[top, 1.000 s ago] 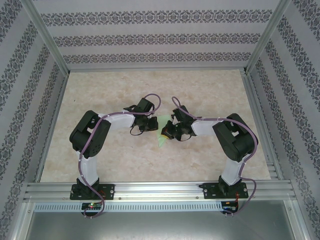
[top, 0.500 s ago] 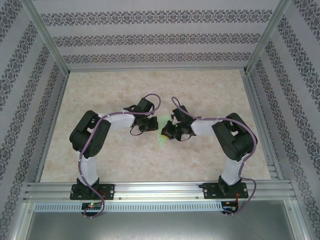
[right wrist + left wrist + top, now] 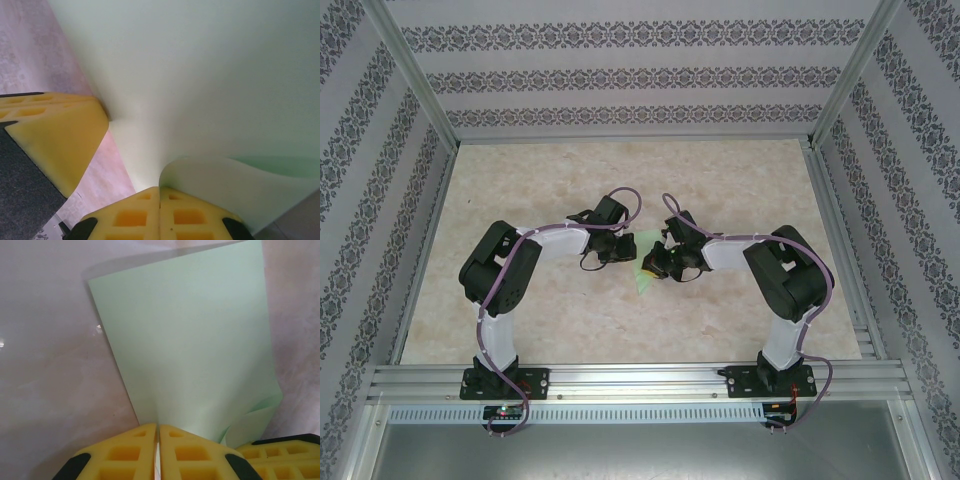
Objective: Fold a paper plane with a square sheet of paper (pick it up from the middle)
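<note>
**Grip from both sides**

My left claw (image 3: 158, 429) is clenched on the near edge of a thin, pale green sheet of paper (image 3: 190, 340). Its two yellow fingertips are pressed flat together, and the paper comes straight out from the seam between them. From that wrist the sheet spreads away as a plain green panel over the pale marbled tabletop (image 3: 720, 180). One lower corner is curled up over the sheet at the right.

My right claw (image 3: 160, 192) is clamped too. Its yellow pads meet on a curled flap of the same sheet, which rises and fans out ahead of the camera. The face of the paper is bare colour wherever I see it.

The two claws sit just beside each other, each with a yellow finger of the other in its wrist view. From above, both arms bend inward to meet near the middle of the table. A small green wedge of the sheet pokes out below the right claw, toward my bases.
</note>
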